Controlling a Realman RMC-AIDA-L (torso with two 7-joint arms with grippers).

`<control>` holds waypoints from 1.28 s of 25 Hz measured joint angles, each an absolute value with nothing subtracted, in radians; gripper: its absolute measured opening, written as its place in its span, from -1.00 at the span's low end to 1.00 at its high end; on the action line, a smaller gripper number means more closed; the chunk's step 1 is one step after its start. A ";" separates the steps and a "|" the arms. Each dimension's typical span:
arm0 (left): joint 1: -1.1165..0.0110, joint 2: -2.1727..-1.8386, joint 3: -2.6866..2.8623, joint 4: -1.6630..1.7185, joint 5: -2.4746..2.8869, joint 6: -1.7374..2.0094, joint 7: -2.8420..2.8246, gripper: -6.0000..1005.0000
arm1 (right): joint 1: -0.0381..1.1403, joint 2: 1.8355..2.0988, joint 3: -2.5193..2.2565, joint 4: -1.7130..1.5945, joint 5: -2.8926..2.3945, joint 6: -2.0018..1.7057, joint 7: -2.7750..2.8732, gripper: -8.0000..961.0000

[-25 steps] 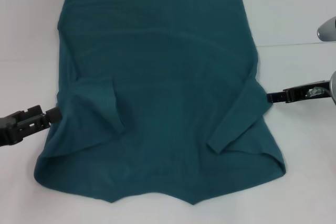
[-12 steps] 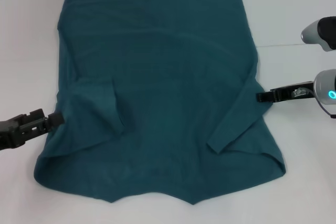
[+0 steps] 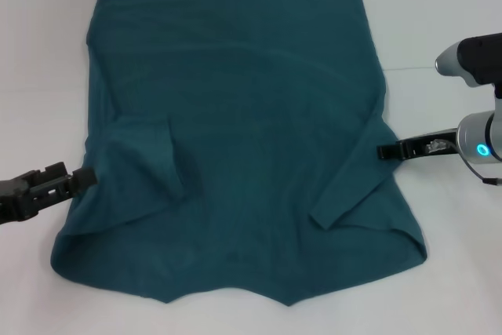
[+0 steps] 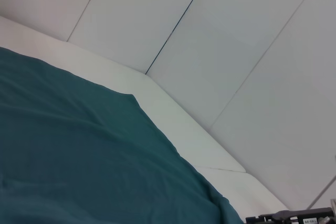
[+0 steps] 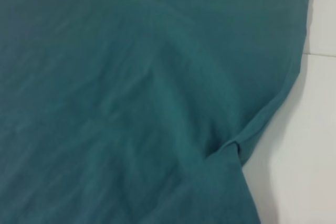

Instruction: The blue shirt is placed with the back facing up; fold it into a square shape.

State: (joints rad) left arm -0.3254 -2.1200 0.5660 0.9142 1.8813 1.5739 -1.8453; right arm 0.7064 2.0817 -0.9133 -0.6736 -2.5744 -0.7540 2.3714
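Head view showed the large plain dark teal-blue short-sleeved shirt of soft matte fabric [image 3: 235, 139] spread over the white table surface [image 3: 439, 272], with both sleeves folded inward onto the body and a straight edge lying at the far side. No print, brand, label or readable writing was seen on the fabric in any view. The black left gripper [image 3: 78, 178] was seen low at the left side of the shirt, its tip touching or just beside the cloth edge near the folded left sleeve; whether its claw was open, closed or gripping could not be told. The black right gripper [image 3: 386, 151] was seen at the right side of the shirt, its tip at the cloth edge beside the folded right sleeve, carried on a grey arm with a glowing blue ring; its claw looked closed, though whether any fabric was pinched could not be told. Left wrist view alone showed pale wall panels [image 4: 210, 51] beyond the table, a sloping expanse of the shirt, and a small dark piece of the other arm's gripper in a corner. Right wrist view alone showed the folded sleeve hem and its creases close up against the white surface, with no fingers in sight.
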 joint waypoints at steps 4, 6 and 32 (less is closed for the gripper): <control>-0.326 -2.120 0.566 0.914 1.882 1.574 -1.845 0.77 | 0.708 2.084 -0.928 -0.658 -2.574 -0.731 2.371 0.49; -0.327 -2.120 0.566 0.914 1.883 1.574 -1.847 0.77 | 0.709 2.084 -0.938 -0.652 -2.572 -0.722 2.371 0.49; -0.337 -2.119 0.566 0.908 1.889 1.570 -1.848 0.77 | 0.697 2.085 -0.945 -0.704 -2.464 -0.738 2.331 -0.71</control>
State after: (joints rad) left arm -0.3369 -2.1191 0.5661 0.9085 1.8885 1.5698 -1.8478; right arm 0.6969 2.0850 -0.9450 -0.7035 -2.4645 -0.7381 2.3312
